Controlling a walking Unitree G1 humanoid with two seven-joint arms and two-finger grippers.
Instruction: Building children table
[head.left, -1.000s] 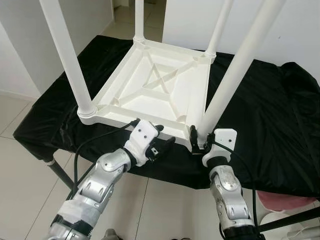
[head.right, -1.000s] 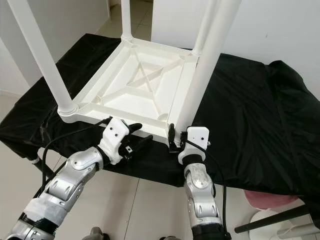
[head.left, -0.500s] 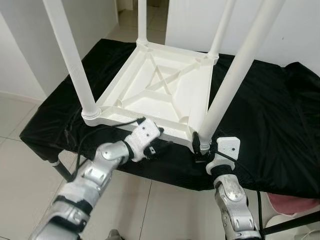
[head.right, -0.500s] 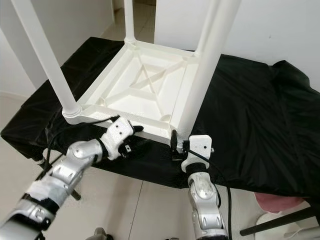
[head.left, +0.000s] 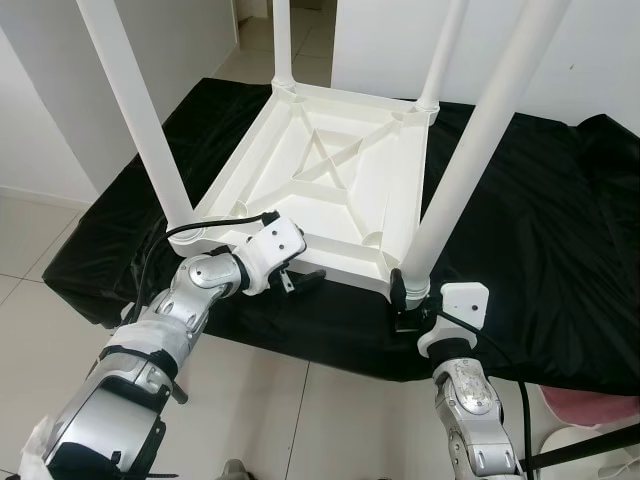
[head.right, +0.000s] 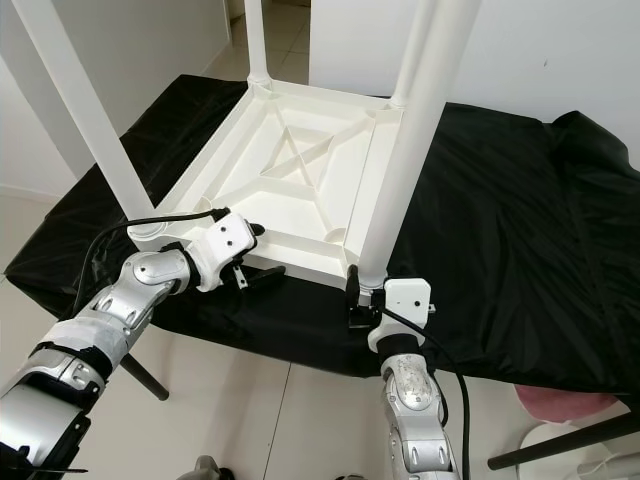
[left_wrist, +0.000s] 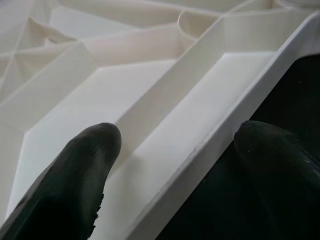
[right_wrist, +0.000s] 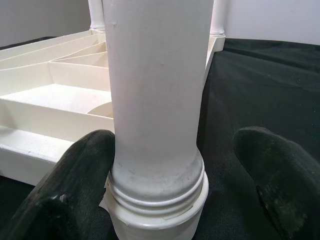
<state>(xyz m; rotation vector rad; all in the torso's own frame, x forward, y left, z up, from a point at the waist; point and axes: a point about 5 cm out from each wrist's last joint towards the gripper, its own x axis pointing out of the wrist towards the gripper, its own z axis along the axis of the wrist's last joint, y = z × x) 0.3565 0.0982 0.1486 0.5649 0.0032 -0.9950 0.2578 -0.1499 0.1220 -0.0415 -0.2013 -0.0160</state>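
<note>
table (head.left: 330, 180): upside down, four legs in
left gripper (head.left: 297, 281): open, straddles near rim
right gripper (right_wrist: 165, 165): open around leg (right_wrist: 155, 90)
left: final seating, flip

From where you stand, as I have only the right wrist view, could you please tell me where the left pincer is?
Observer: The left pincer is at the near rim of the upturned table. It is open, with one finger inside the rim and one outside it.
Operator: Thank you. Is it gripping that rim?
Observer: It seems not. The left wrist view shows a gap between the inner finger and the rim.
Operator: And how many legs are standing?
Observer: Four, including the near left leg, which lies outside your frame.
</note>
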